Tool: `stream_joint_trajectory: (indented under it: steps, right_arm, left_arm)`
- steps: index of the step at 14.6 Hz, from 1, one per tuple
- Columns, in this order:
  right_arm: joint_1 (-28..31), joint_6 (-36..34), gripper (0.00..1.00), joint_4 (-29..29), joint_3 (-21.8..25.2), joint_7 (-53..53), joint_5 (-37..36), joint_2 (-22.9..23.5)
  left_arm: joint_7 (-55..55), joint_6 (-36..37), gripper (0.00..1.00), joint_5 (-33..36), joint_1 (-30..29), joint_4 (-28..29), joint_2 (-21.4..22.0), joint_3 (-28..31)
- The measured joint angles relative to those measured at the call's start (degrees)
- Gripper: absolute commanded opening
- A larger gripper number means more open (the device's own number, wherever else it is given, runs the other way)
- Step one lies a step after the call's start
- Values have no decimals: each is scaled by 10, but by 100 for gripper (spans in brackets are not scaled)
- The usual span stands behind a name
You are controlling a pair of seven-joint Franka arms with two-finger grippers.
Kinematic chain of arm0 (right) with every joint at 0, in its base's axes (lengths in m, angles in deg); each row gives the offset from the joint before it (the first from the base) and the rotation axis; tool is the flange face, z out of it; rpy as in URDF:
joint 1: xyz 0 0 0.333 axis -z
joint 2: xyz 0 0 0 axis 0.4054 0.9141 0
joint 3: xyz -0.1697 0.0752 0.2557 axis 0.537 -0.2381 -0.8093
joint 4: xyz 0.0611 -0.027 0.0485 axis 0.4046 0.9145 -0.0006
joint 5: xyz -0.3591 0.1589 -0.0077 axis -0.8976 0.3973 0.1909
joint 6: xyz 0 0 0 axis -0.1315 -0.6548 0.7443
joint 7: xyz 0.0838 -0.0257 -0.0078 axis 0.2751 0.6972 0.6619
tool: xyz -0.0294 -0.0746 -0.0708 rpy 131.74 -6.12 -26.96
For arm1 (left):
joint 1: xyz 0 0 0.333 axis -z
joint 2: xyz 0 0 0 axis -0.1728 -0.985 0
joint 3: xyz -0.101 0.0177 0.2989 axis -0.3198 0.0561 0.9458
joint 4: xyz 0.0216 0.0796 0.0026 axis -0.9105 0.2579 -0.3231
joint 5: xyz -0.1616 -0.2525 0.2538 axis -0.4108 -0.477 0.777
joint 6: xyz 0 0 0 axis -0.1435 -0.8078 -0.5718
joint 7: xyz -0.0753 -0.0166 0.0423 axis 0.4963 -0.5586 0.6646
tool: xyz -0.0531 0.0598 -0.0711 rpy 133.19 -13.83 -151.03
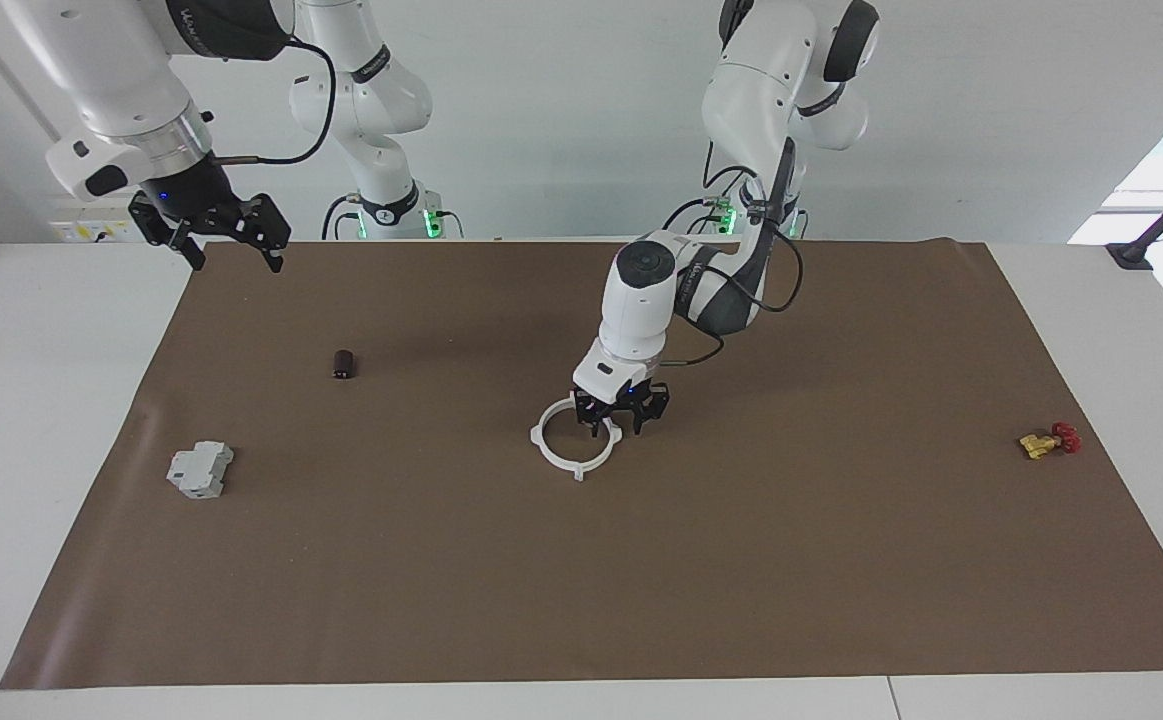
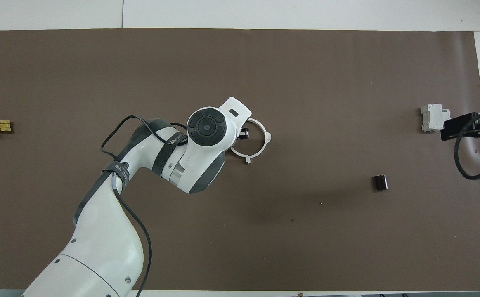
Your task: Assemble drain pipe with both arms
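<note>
the drain pipe (image 1: 574, 441) is a thin white plastic ring lying flat on the brown mat, about midway between the two ends of the table. its outline reads as a closed circle, consistent with two half-circle pieces set together; no gap shows between them. small tabs project outward from the rim: one toward the right arm's end (image 2: 268, 137), one on the side nearer the robots in the overhead view (image 2: 246, 159). the mat shows through the open centre. the part of the rim toward the left arm's end is hidden from above. the ring rests level, not tilted.
</note>
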Motion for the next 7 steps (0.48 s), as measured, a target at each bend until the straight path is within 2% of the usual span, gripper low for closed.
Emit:
stream_joint_trajectory:
  steps: [3,7]
  right_arm:
    - [0,0,100,-2,0,0,0,0]
    - [0,0,100,-2,0,0,0,0]
  left_arm:
    - [0,8,100,0,-18,-1,10,2]
    - [-11,56,100,0,-77,26,85,4]
